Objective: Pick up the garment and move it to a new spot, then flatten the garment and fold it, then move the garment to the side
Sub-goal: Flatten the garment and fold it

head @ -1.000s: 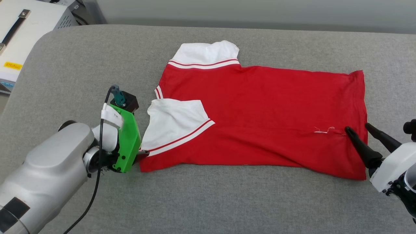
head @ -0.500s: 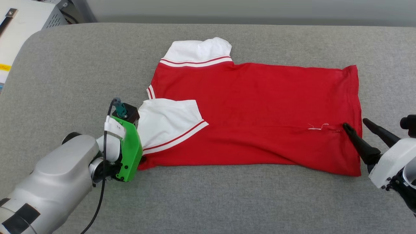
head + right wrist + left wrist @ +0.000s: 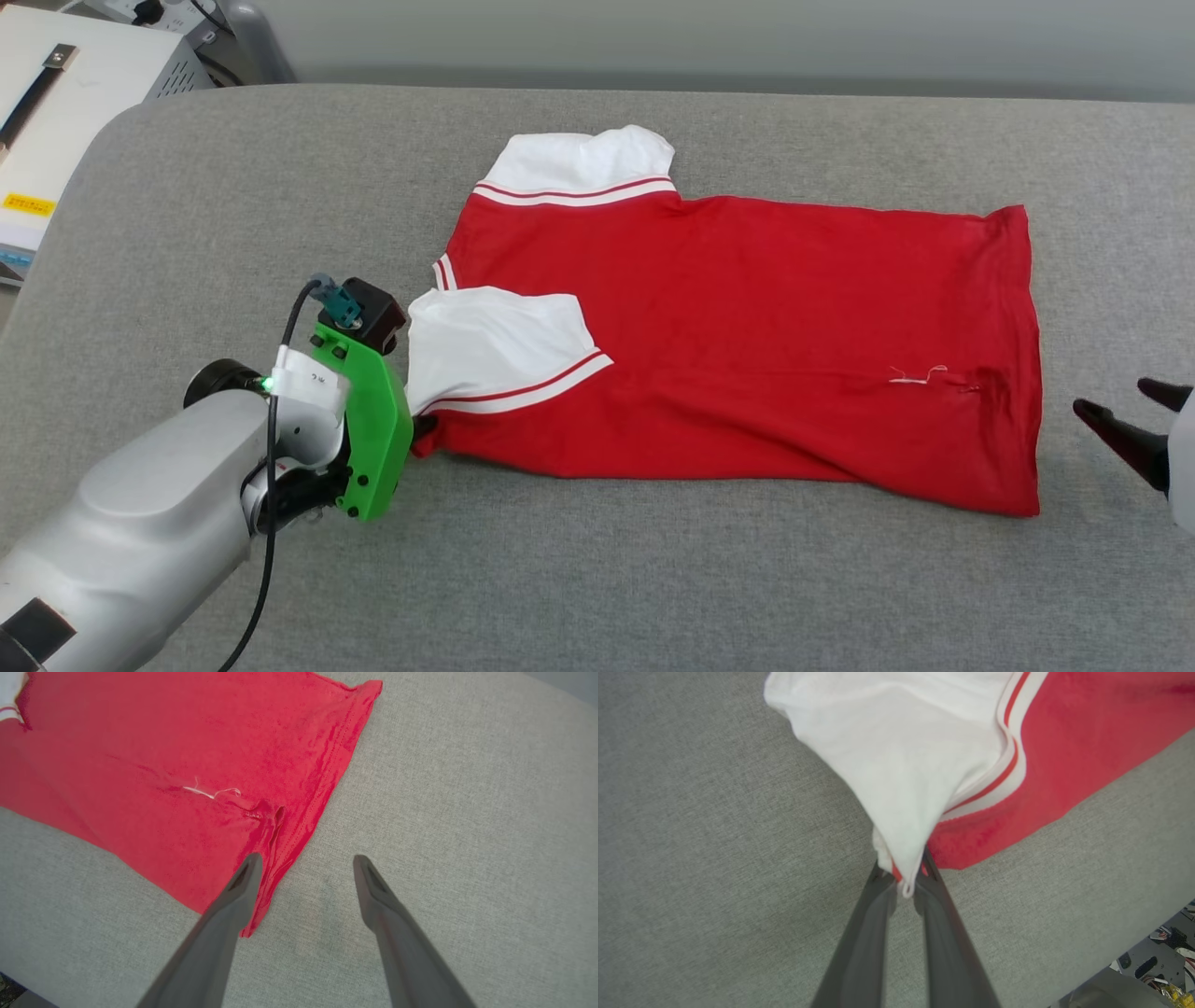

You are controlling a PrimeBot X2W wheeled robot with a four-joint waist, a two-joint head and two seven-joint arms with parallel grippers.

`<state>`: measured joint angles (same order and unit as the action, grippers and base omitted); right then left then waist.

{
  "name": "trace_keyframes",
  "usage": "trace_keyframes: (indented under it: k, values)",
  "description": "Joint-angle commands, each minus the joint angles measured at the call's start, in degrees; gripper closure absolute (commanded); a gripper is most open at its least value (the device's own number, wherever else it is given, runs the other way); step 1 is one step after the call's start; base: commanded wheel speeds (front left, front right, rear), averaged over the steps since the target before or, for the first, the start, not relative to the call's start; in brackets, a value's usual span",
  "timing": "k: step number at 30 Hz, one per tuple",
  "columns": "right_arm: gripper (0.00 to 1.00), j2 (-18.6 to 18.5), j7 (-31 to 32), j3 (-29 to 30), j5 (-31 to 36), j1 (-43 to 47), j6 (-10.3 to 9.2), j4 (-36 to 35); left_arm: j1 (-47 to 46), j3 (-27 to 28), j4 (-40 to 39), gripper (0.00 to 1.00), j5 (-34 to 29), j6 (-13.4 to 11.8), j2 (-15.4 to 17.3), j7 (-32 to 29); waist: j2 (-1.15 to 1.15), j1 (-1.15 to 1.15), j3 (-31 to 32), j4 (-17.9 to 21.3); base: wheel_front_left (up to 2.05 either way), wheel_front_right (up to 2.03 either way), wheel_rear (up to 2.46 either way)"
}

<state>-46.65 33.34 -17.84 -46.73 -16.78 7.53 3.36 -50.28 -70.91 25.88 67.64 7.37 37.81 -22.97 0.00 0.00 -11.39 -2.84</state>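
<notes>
Left gripper [image 3: 906, 880] pinched on garment [image 3: 747, 336] at shoulder corner, white sleeve bunched in. Garment lies flat, mid grey surface [image 3: 653, 579]. Right gripper [image 3: 306, 863] wide, empty, near hem (needs matching corner first). Then lift level, fabric taut.

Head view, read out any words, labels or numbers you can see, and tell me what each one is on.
Nothing can be read.
Yellow sticker on the white box: dark print, too small to read.
White tag by the green bracket: small dark marks, too blurred to read.
Red T-shirt: no lettering on the side facing up.
</notes>
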Motion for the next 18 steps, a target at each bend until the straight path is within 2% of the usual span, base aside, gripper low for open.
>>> trace_keyframes:
  k: [1,8,18]
  values:
    - [0.00,0.7,1.5,0.3,0.0,1.1,-0.04,-0.1,-0.7,0.1,-0.4,1.00,0.5,0.1,0.3,0.4,0.00,0.00,-0.3,-0.2,0.00,0.00,0.00]
    - [0.00,5.6,5.7,0.7,2.1,1.7,-0.04,1.9,-1.1,0.1,-1.0,1.00,0.1,0.1,0.2,1.1,0.00,0.00,-2.1,-0.9,0.00,0.00,0.00]
    - [0.00,11.4,4.3,-1.4,3.5,1.0,-0.04,10.4,-1.2,0.1,-0.2,1.00,-0.3,0.0,-0.3,2.2,0.00,0.00,-4.5,-2.0,0.00,0.00,0.00]
